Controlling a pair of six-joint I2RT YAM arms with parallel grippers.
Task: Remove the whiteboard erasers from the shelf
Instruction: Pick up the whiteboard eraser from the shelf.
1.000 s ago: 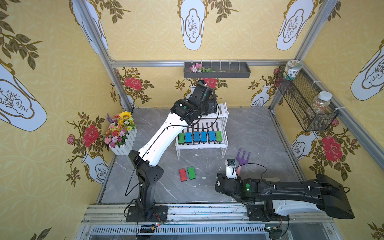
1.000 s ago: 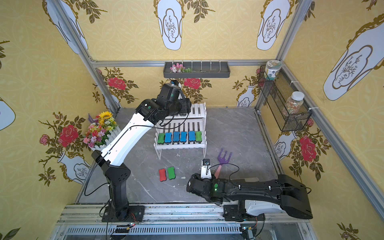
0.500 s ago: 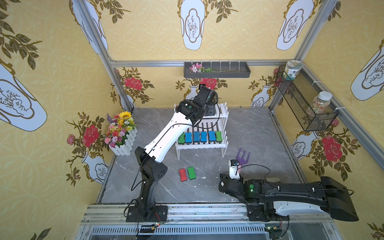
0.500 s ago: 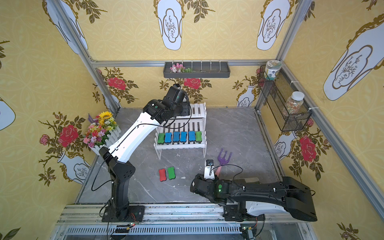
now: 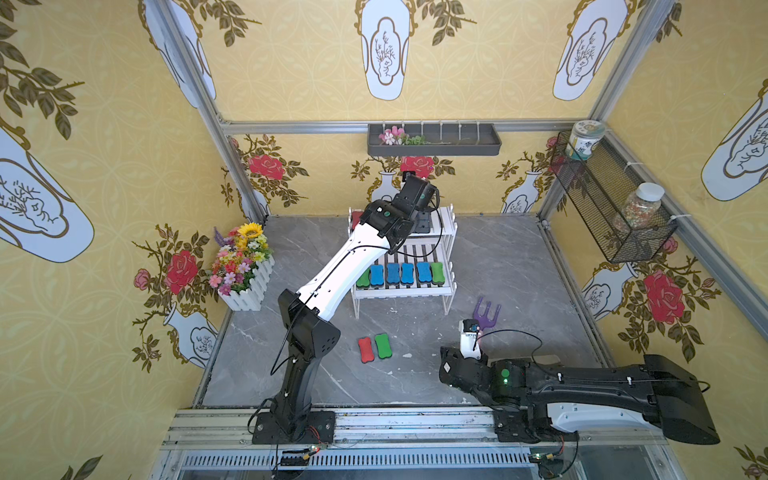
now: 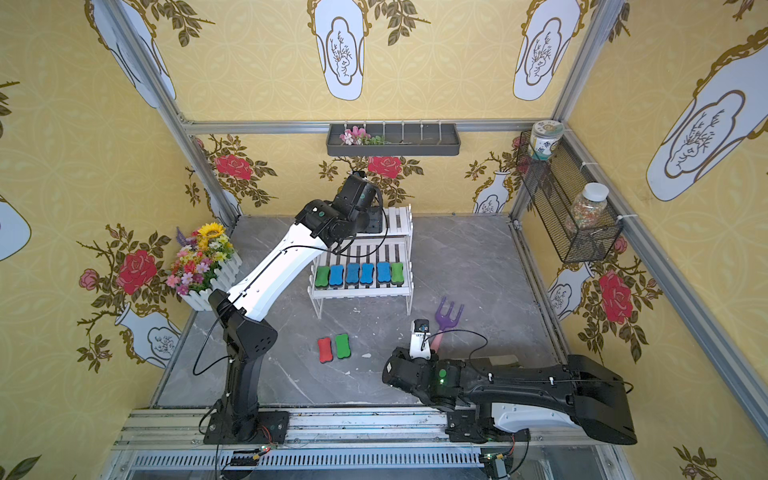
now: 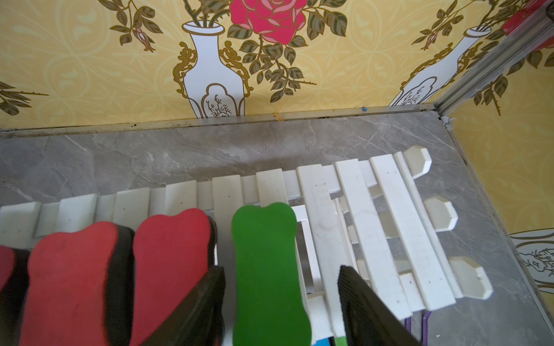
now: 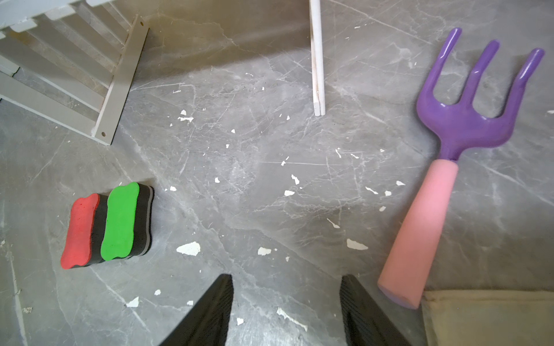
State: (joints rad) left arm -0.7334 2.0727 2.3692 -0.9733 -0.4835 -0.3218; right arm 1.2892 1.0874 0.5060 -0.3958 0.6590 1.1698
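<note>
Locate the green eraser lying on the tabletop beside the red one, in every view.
Both top views: green eraser on the tabletop, in front of the shelf.
Left wrist: not in it; a different green eraser sits on the shelf.
Right wrist: the eraser on the tabletop, near the shelf's foot.
Shared landmark: red eraser right beside it.

white two-tier slatted shelf [image 5: 401, 293] stands at frame centre. six erasers [image 5: 400, 273], green ends and blue between, line its lower tier. reds [image 7: 169, 263] and a green eraser [image 7: 266, 269] lie flat on top; a red-green pair [image 5: 382, 345] sits touching on the floor below centre.
</note>
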